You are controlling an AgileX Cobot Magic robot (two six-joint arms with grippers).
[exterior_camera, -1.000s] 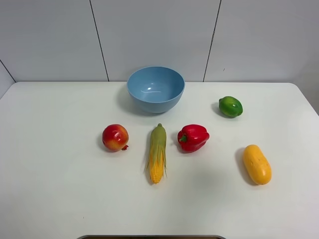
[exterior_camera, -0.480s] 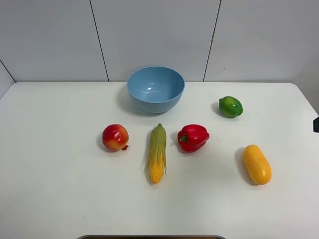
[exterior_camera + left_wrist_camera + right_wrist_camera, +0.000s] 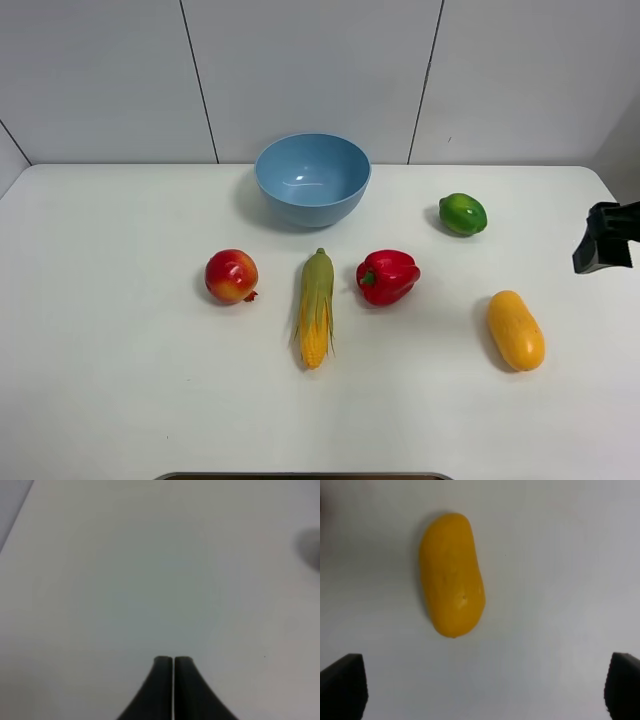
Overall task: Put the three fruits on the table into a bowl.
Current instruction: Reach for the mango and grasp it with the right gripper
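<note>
The light-blue bowl [image 3: 312, 178] stands at the back middle of the white table [image 3: 120, 350]. The red-yellow pomegranate-like fruit [image 3: 231, 276] lies left of centre. The small green fruit [image 3: 462, 214] lies right of the bowl. The orange-yellow mango-like fruit [image 3: 515, 329] lies at the front right and shows in the right wrist view [image 3: 451, 574]. My right gripper [image 3: 603, 238] enters at the right edge, above the table, right of the mango; its jaws stand wide open in the right wrist view [image 3: 482, 690]. My left gripper [image 3: 173, 666] is shut over bare table and is not seen in the exterior view.
A yellow-green corn cob [image 3: 316, 307] lies in the middle, and a red bell pepper [image 3: 386, 276] lies just right of it. A grey panelled wall [image 3: 310, 70] rises behind the table.
My right gripper has come into the exterior view from the right edge, moving inward toward the mango. The fruits and bowl have not moved.
</note>
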